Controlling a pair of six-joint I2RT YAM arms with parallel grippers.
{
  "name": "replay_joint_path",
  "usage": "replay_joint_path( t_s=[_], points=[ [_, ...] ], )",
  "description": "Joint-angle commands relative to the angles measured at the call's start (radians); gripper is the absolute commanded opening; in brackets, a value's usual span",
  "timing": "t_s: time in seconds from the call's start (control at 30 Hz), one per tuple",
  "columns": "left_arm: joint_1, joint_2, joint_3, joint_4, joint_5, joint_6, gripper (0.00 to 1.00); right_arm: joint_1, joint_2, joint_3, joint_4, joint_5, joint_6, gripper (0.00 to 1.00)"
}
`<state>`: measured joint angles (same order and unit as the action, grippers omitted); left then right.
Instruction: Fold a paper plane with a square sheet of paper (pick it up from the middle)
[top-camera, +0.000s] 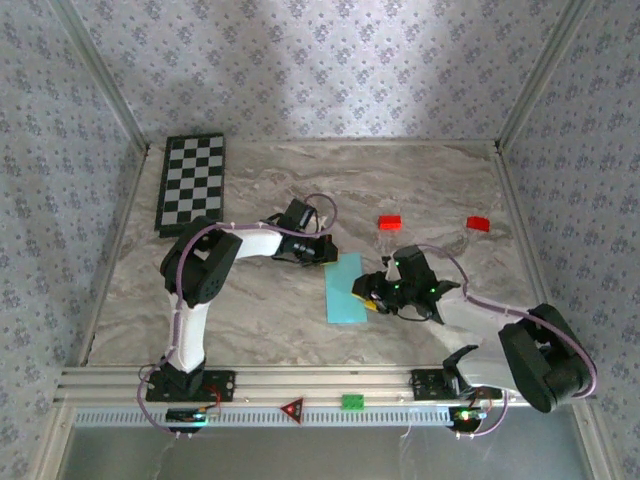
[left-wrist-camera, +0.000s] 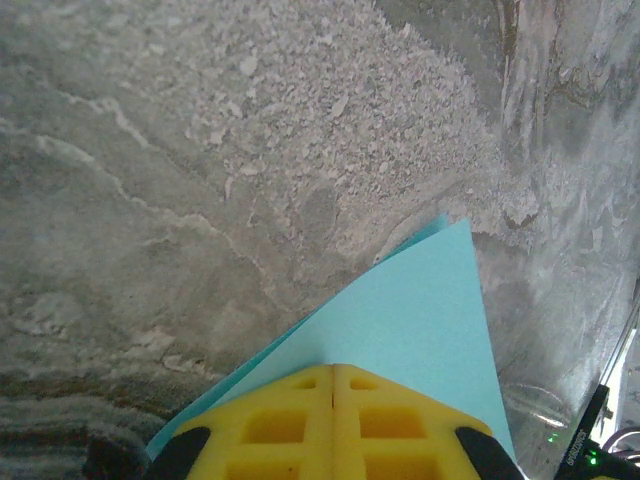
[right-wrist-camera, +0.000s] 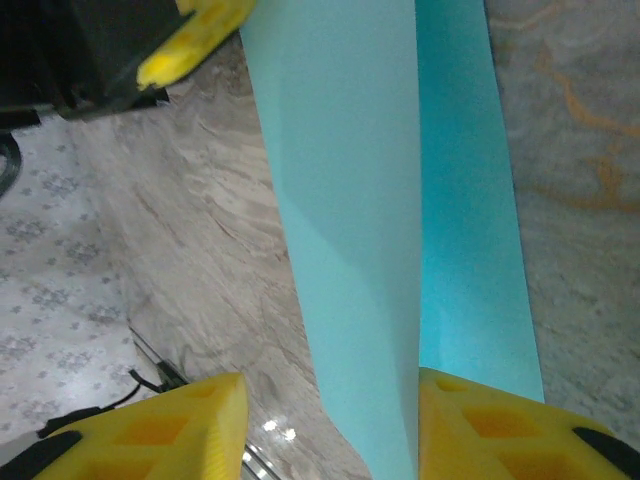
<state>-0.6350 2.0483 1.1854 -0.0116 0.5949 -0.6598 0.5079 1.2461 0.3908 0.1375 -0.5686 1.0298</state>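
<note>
The light cyan sheet of paper (top-camera: 347, 288) lies folded into a long strip on the marble table. My left gripper (top-camera: 325, 252) is at its far left corner. In the left wrist view the yellow fingers (left-wrist-camera: 290, 420) are pressed together with their tips down on the paper (left-wrist-camera: 420, 310), and a second layer shows along its left edge. My right gripper (top-camera: 372, 296) is at the strip's right edge. Its jaws (right-wrist-camera: 330, 385) stand open, and a raised flap of the paper (right-wrist-camera: 350, 200) rises between them, close to the right finger (right-wrist-camera: 480, 420), above a flat layer (right-wrist-camera: 465, 200).
A chessboard (top-camera: 190, 183) lies at the back left. Two small red blocks (top-camera: 389, 222) (top-camera: 478, 224) sit behind the right arm. A green block (top-camera: 352, 401) and a red triangle (top-camera: 292, 407) rest on the front rail. Patterned walls enclose the table.
</note>
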Motion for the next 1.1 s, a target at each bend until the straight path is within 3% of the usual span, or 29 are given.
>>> replay_joint_path(
  t_s=[0.0,0.17,0.47,1.07],
  points=[
    [-0.002,0.021,-0.014,-0.064,-0.004,0.009,0.01,-0.045,0.047,-0.007,0.100,-0.093,0.019,0.47],
    [-0.003,0.021,-0.018,-0.062,0.000,0.007,0.01,-0.090,0.154,0.031,0.153,-0.196,0.000,0.44],
    [-0.002,0.014,-0.014,-0.062,0.002,0.004,0.02,-0.135,0.194,0.106,-0.019,-0.210,-0.142,0.28],
    [-0.002,-0.002,-0.019,-0.050,0.005,-0.006,0.02,-0.125,0.217,0.081,0.016,-0.232,-0.141,0.28]
  ],
)
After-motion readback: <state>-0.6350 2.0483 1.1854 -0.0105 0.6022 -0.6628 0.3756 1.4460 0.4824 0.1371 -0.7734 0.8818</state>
